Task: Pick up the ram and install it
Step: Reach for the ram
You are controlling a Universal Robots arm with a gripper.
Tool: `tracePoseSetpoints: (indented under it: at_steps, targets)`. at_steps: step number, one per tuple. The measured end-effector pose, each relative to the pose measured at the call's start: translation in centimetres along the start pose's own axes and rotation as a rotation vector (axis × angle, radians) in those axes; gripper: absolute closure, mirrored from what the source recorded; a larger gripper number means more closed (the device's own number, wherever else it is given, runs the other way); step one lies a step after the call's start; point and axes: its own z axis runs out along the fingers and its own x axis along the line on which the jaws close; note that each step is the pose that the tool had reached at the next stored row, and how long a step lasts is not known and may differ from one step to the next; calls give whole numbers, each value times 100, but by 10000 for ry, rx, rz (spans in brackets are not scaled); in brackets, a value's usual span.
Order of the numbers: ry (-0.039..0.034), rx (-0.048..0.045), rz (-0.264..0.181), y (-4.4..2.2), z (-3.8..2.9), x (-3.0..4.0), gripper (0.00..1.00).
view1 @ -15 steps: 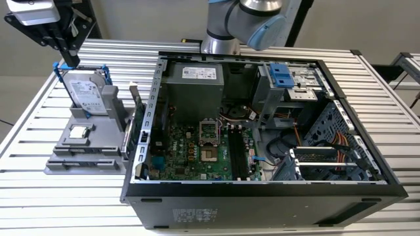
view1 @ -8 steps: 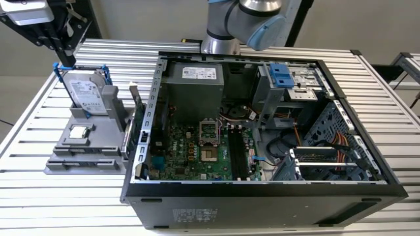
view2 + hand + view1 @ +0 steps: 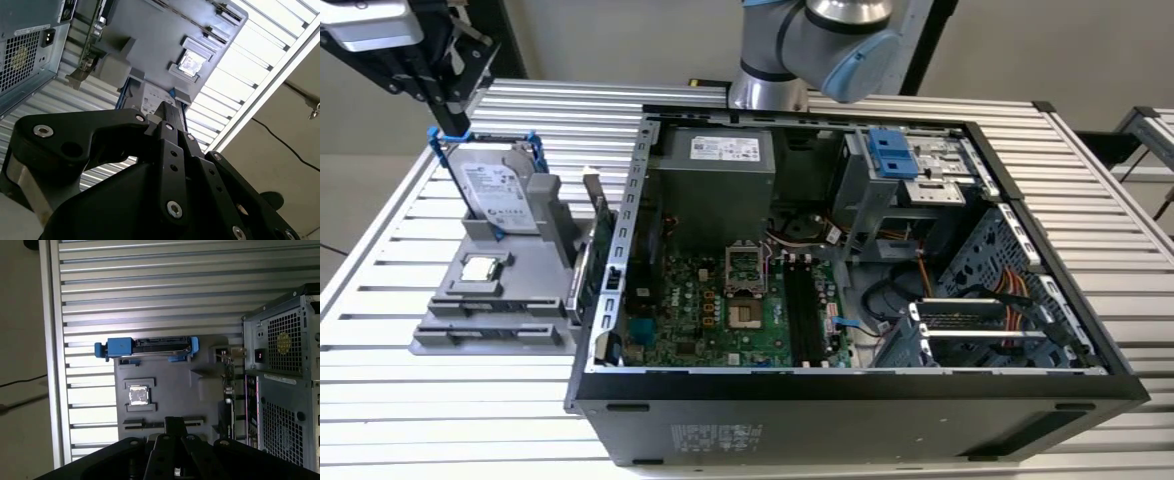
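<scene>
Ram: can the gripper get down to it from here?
Probably yes. The gripper hangs above the holder, and the ram stands edge-up in its slot with nothing over it; the hard drive and processor sit apart from it.

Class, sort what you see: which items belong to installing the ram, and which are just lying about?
Job in hand: ram; gripper; computer case, lying open.
Lying about: hard drive; processor.
</scene>
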Motion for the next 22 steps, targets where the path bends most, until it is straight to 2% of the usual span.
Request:
tracePoseSetpoints:
  at_steps: [7, 22]
  targets:
    - [-1, -1, 2, -18, 0, 1, 100]
    - [7, 1, 1, -184, -8, -12, 100]
